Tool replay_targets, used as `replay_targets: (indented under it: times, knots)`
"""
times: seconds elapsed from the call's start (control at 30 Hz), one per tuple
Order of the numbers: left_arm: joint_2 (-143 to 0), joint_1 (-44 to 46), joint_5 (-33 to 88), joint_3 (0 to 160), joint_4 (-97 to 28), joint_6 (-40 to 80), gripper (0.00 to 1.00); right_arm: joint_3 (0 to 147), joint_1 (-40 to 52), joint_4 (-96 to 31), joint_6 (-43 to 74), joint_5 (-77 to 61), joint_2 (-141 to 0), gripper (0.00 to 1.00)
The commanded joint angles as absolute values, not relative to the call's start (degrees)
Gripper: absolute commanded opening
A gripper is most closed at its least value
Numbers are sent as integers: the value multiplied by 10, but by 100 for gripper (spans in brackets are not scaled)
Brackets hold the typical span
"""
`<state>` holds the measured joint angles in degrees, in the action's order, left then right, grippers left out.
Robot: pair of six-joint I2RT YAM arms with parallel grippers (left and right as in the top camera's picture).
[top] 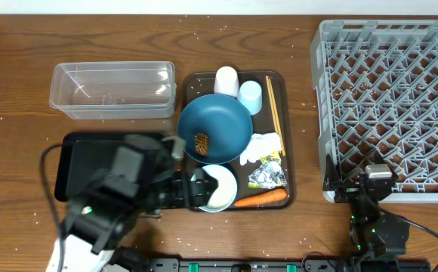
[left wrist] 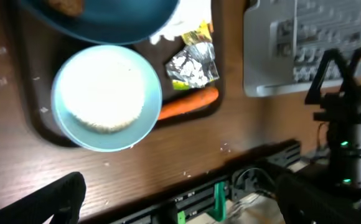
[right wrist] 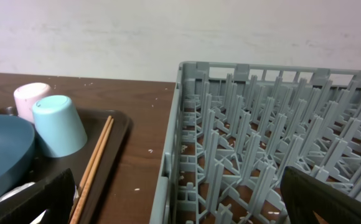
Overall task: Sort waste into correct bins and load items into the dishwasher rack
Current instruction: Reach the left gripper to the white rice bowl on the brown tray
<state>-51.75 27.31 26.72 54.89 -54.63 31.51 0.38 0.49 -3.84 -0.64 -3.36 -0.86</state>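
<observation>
Two grippers, both spread wide, neither holding anything. Left gripper (top: 190, 189) hangs well above the near-left corner of the brown serving tray (top: 282, 85), near the pale blue-white bowl (top: 220, 187); not touching it. Right gripper (top: 371, 181) sits at the near edge of the dishwasher rack (top: 393, 106), facing across it.

Nothing looks sorted yet.
- Rack: no dishes in it.
- Clear tub (top: 112, 89): appears to hold nothing. Black tray (top: 79, 151) is partly hidden under the left arm.
- On the serving tray: dark-blue plate (top: 226, 121) with the brown food lump (top: 201, 143), the bowl carrying white rice (left wrist: 106, 93), carrot (top: 260, 198), silver foil (top: 267, 176), tissue (top: 263, 146), white cup (top: 226, 79), light-blue cup (top: 250, 96), chopsticks (top: 275, 113).

Step in hand, as I judge it: opening approach to the bowl.

Next move calls for a firm pinch on the bowl's rim, a level lift so the rice stays put, then tipping it into a bin before the bowl goes across the worktop (top: 23, 45) to the rack.
</observation>
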Motion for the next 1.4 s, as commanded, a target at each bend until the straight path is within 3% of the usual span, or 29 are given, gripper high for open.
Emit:
replay_targets:
  times: [0.0,0.27,0.83,1.03,1.2,1.37]
  knots:
    - [-545,350,169,561,-520,362,98,3,0,-41,-7,-33,-9,99]
    - [-641,456,124,561,-453,366,98,3,0,-41,-7,-33,-9,99]
    - [-848,457,119,561,-421,368,98,3,0,-41,-7,-33,-9,99]
    - [-881,457,61,561,-406,370,100,3,0,-41,-7,-33,-9,99]
    - [-898,461,53,561,-370,369,88,3,0,-41,-7,-33,-9,99]
    - [-923,481,41,561,-337,372,84,3,0,-41,-7,-33,-9,99]
